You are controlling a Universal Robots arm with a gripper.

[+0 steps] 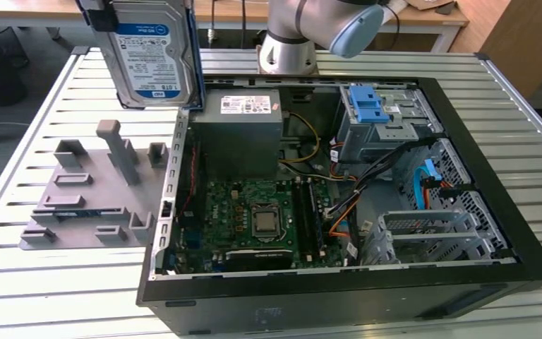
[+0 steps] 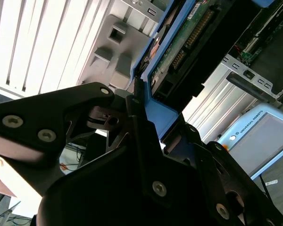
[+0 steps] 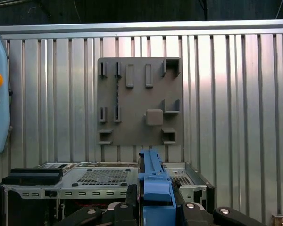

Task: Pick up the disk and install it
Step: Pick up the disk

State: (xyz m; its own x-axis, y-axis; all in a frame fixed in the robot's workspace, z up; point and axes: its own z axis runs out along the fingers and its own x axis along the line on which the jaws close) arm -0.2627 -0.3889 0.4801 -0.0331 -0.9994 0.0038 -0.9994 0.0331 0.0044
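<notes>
The disk (image 1: 152, 58), a silver hard drive with a white-and-blue label in a blue bracket, hangs upright in the air over the table, just outside the corner of the open computer case (image 1: 497, 212) on the exterior view's left, at the far end. My gripper (image 2: 137, 101) is shut on the disk's blue bracket (image 2: 160, 117); the black fingers (image 2: 132, 106) press on its edge. The disk's green circuit side (image 2: 188, 33) shows beyond the fingers. In the first wrist view the bracket edge (image 3: 153, 181) sticks out from between the gripper's (image 3: 153, 207) black parts.
A grey fixture plate (image 1: 82, 205) with upright holders lies on the slatted metal table (image 1: 26, 127), on the exterior view's left of the case. Inside the case are a grey power supply (image 1: 243, 120), a motherboard (image 1: 262, 212) and a drive cage with a blue latch (image 1: 370, 106). The arm's base (image 1: 288, 42) stands behind.
</notes>
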